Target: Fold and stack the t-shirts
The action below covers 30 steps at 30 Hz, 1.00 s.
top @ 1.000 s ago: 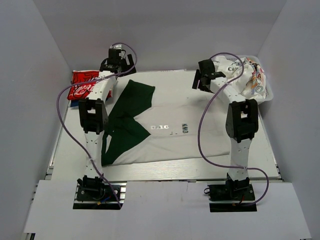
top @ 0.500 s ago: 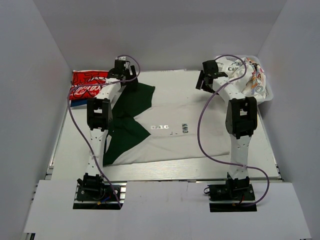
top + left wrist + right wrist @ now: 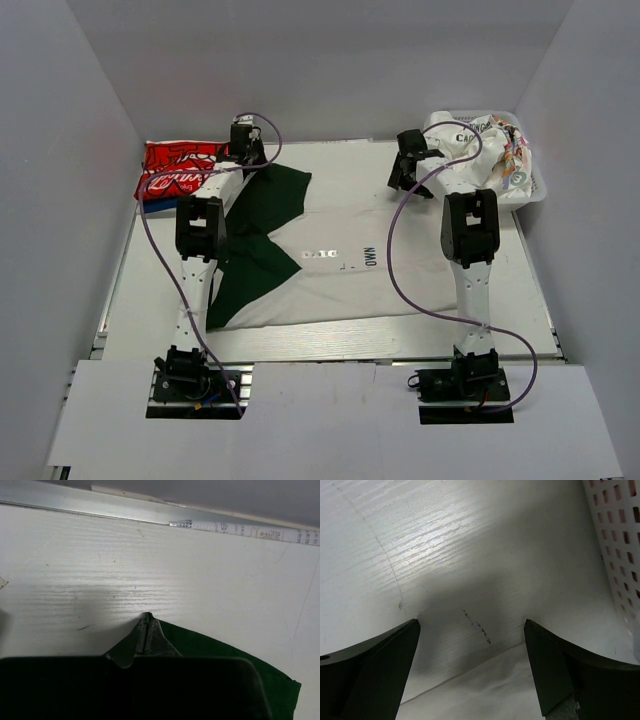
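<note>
The off-white t-shirt (image 3: 380,285) lies spread flat in the middle of the surface (image 3: 145,275), with black print near its centre. Its dark green sleeves and shoulders lie at its left end, reaching up toward the far edge. At the upper left of the top view the red t-shirt (image 3: 172,168) with white script sits bunched against the wall. At the upper right, the white mesh basket (image 3: 620,540) holds a crumpled heap of pale printed cloth (image 3: 490,150).

The left claw (image 3: 146,625) is at the upper end of the green part. In its wrist view the two fingers are pressed tight together with the green cloth's edge rising into them on both sides, so it appears to pinch that edge; the tips poke just past the cloth over bare surface.

The right claw (image 3: 471,627) hovers over the upper right corner area of the off-white shirt, just left of the basket. Its fingers stand wide apart with nothing between them; a pale cloth edge shows at the bottom of its wrist view and the basket wall at the right
</note>
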Each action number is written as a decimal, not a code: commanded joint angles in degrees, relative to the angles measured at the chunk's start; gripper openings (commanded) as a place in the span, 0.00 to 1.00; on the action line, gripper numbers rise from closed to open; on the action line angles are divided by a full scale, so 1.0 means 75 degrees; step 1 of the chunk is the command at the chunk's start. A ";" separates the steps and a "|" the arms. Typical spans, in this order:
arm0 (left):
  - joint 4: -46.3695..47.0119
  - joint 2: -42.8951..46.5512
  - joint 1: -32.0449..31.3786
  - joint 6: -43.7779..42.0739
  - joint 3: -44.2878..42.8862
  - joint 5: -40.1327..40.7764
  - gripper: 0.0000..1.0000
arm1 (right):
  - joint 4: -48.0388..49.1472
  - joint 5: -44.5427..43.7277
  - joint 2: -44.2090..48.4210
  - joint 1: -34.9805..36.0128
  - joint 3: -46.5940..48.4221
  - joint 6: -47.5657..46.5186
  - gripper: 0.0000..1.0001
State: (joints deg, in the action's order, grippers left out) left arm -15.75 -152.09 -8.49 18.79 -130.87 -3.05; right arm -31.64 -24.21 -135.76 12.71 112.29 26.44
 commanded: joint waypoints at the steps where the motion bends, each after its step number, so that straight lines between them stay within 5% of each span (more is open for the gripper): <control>1: 0.0400 0.0496 -0.0040 -0.0161 0.0490 -0.0121 0.00 | -0.0316 -0.0288 -0.0073 -0.0077 0.0286 0.0155 0.89; 6: 0.1126 0.1188 -0.0040 -0.0243 0.1451 -0.0039 0.00 | -0.0491 -0.0218 -0.0050 -0.0042 -0.0089 0.0237 0.82; 21: 0.1994 0.2337 -0.0040 -0.0313 0.2613 -0.0471 0.00 | -0.0926 -0.1345 0.0874 -0.0019 -0.1003 -0.0045 0.86; 25: 0.2181 0.2547 -0.0040 -0.0313 0.2870 -0.0578 0.00 | -0.0704 -0.0723 0.0993 0.0005 -0.1424 -0.0044 0.81; 30: 0.2521 0.2957 -0.0040 -0.0313 0.3491 -0.0800 0.00 | -0.0493 -0.0324 0.1250 0.0005 -0.2161 0.0411 0.53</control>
State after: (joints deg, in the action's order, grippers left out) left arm 0.51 -136.25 -8.49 16.99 -106.56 -6.81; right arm -33.58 -28.97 -128.11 13.13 99.96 27.46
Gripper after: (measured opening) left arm 0.019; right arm 0.557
